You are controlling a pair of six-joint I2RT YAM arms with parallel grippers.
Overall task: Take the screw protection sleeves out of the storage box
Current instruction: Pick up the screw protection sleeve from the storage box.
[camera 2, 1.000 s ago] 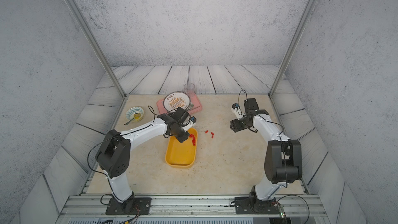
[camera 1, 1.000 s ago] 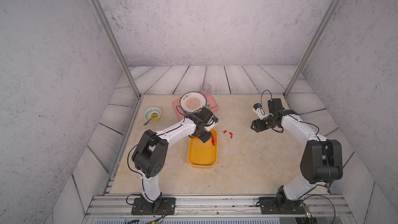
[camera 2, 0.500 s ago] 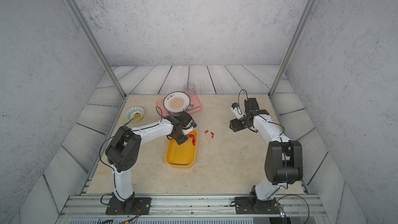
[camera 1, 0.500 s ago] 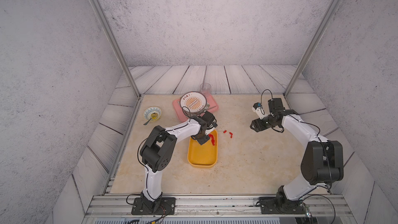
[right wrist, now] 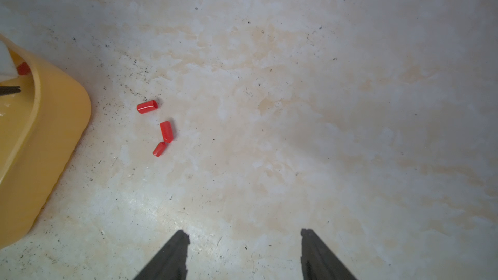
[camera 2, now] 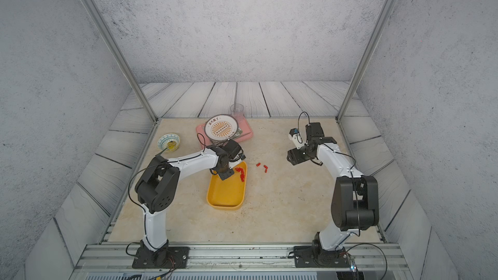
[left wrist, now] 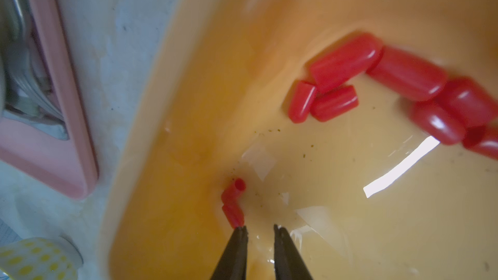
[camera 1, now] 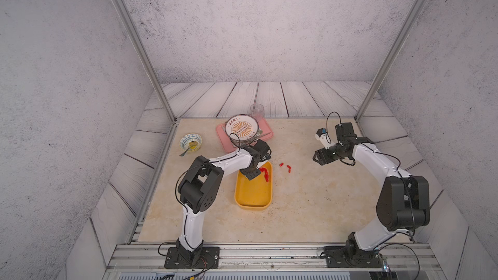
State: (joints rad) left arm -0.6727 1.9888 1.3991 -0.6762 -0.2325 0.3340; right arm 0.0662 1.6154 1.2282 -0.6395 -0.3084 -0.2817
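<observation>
The left gripper (left wrist: 260,228) hangs low inside the box (left wrist: 188,109), at the end nearest the tray (camera 1: 222,139). Its jaws are drawn to a narrow slit with nothing between them. Just past one fingertip (left wrist: 239,241), touching it or nearly so, a sleeve (left wrist: 233,202) stands by the box wall. It looks bent, so it may be two end to end; I cannot tell. Farther ahead of this gripper, also in the box, seven more sleeves lie in a touching chain along the wall, the last cut off at the picture's edge.

The right gripper (right wrist: 245,234) hovers over bare table (right wrist: 336,103), jaws spread wide and empty. Three sleeves lie on the table ahead of it, between it and the box and well apart from its fingertips. Two nearly touch and the third is just beside them.

Both top views show one box, one tray just beyond the left gripper, and one plate (camera 1: 241,127) on the tray. One cup (camera 1: 256,109) stands at the tray's back corner, and one bowl (camera 1: 190,141) sits well apart from both grippers.
</observation>
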